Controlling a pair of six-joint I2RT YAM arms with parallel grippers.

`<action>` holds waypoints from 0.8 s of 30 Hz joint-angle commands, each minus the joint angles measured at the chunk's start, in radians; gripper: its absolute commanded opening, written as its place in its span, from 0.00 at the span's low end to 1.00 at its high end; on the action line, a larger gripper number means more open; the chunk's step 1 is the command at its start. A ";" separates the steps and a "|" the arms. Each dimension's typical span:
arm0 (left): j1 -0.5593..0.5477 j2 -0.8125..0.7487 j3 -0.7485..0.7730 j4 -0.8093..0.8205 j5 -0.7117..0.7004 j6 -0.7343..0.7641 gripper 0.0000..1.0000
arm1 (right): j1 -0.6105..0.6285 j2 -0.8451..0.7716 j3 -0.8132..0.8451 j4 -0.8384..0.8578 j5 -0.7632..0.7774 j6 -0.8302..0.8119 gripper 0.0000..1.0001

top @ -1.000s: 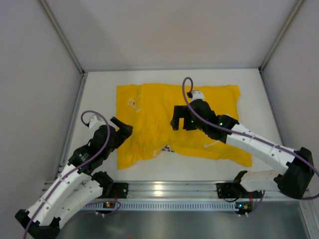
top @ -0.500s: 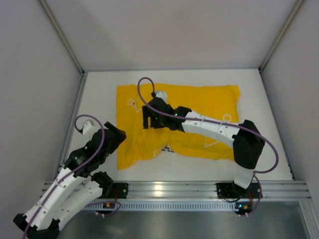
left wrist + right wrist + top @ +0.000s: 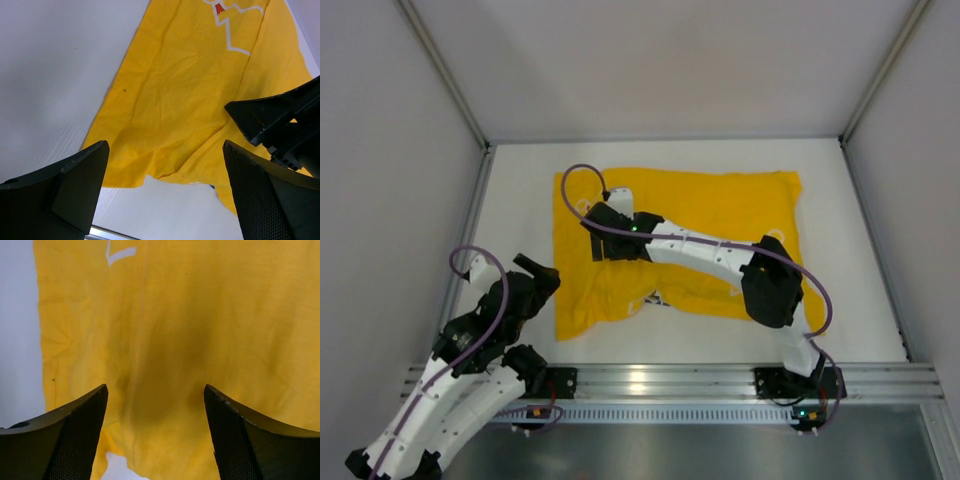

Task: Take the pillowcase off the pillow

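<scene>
The yellow pillowcase [image 3: 710, 215] lies spread across the white table, wrinkled, with white zigzag prints. The cream pillow is hidden; only yellow cloth shows. My right gripper [image 3: 603, 243] is stretched far left over the left part of the pillowcase, jaws open, nothing between them; the right wrist view shows yellow cloth [image 3: 200, 330] just beneath. My left gripper [image 3: 542, 274] hovers open and empty beside the pillowcase's near left corner [image 3: 115, 172]. In the left wrist view the right gripper [image 3: 280, 120] shows at the right.
The white table [image 3: 520, 190] is walled by grey panels at the left, back and right. An aluminium rail [image 3: 650, 380] runs along the near edge. A small blue and white bit [image 3: 653, 297] shows at the pillowcase's near edge.
My right arm has swung far to the left across the pillowcase, from its middle to its left part. My left arm has drawn back toward the near left.
</scene>
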State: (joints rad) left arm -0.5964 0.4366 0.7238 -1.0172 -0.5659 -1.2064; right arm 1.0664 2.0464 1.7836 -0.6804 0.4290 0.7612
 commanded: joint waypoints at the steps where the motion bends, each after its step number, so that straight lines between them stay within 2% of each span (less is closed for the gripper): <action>1: 0.000 -0.022 0.014 -0.017 -0.009 -0.005 0.99 | 0.021 0.040 0.076 -0.126 0.112 0.016 0.74; 8: 0.000 -0.025 0.009 -0.017 0.001 -0.004 0.99 | 0.023 0.089 0.126 -0.215 0.192 0.020 0.64; 15: 0.000 -0.021 0.005 -0.015 0.000 0.001 0.99 | 0.026 0.031 0.059 -0.226 0.255 0.026 0.60; 16: -0.002 -0.018 0.003 -0.017 0.001 0.001 0.99 | 0.024 0.026 0.051 -0.226 0.264 0.026 0.58; 21: -0.002 0.001 0.003 -0.015 0.011 0.011 0.99 | 0.023 0.003 0.001 -0.226 0.274 0.038 0.26; 24: 0.000 0.046 0.017 -0.009 0.027 0.025 0.99 | 0.024 -0.017 -0.027 -0.226 0.274 0.041 0.24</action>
State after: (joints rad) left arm -0.5964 0.4374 0.7235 -1.0183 -0.5537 -1.2037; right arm 1.0790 2.0956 1.7779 -0.8467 0.6590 0.7971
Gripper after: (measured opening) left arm 0.990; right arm 0.240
